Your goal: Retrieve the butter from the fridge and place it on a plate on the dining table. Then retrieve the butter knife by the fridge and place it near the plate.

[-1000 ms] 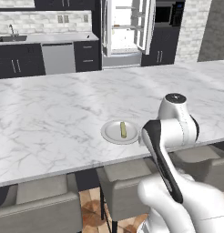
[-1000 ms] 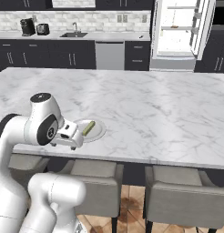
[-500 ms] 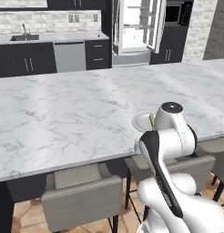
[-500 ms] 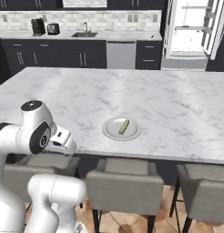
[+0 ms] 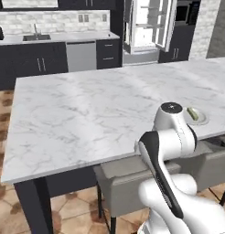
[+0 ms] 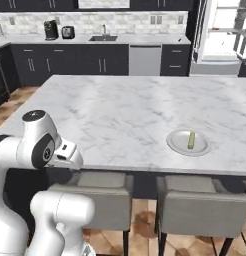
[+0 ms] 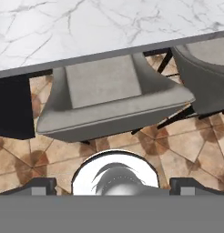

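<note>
The butter (image 6: 191, 140) is a small pale yellow-green stick lying on the round white plate (image 6: 179, 144), which sits near the front edge of the marble dining table (image 6: 120, 107). From the left, the butter (image 5: 192, 113) and plate (image 5: 200, 119) show just past my arm's elbow on the dining table (image 5: 87, 105). At the back, the fridge (image 5: 148, 25) (image 6: 222, 30) has its doors swung apart on a white interior. My gripper (image 7: 112, 185) is open with nothing in it, pointing down over a grey seat below the table edge, left of the plate. The butter knife is a small dark thing on the back counter, by the fridge.
Grey seats (image 6: 107, 200) (image 7: 114, 88) are tucked under the table's near edge over a brown tiled floor (image 7: 145, 145). Dark cabinets with a steel dishwasher (image 5: 81, 55) and a sink counter (image 6: 102, 39) line the back wall.
The base has driven left along the table, so the whole scene has slid right in both base views. The hand has drawn away from the plate, which keeps the butter. The jaws stay open.
</note>
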Motion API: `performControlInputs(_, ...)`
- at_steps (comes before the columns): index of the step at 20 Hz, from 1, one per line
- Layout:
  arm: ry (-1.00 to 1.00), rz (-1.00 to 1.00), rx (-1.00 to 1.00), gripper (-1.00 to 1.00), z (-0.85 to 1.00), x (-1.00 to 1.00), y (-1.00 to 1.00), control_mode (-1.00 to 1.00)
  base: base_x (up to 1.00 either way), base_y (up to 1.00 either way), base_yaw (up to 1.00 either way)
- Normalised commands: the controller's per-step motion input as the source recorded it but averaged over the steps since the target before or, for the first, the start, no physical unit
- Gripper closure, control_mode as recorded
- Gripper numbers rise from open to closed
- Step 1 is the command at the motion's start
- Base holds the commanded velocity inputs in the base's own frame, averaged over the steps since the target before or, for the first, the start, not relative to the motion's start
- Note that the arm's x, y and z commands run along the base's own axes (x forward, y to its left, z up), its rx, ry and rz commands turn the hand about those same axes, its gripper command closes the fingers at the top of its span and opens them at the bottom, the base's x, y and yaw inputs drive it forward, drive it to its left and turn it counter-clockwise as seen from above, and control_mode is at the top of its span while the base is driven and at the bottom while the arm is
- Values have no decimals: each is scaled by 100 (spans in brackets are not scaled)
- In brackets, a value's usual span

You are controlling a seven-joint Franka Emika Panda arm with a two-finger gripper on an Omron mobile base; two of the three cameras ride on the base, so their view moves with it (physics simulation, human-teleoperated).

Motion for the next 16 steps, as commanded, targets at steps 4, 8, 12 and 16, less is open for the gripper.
performControlInputs(4, 0, 0, 0, -100, 0, 0, 0, 100, 0, 100, -10)
performControlInputs(8, 0, 0, 0, -100, 0, 0, 0, 100, 0, 100, -6)
performControlInputs(12, 0, 0, 0, -100, 0, 0, 0, 100, 0, 100, -1)
performControlInputs(16, 0, 0, 0, -100, 0, 0, 0, 100, 0, 100, 0)
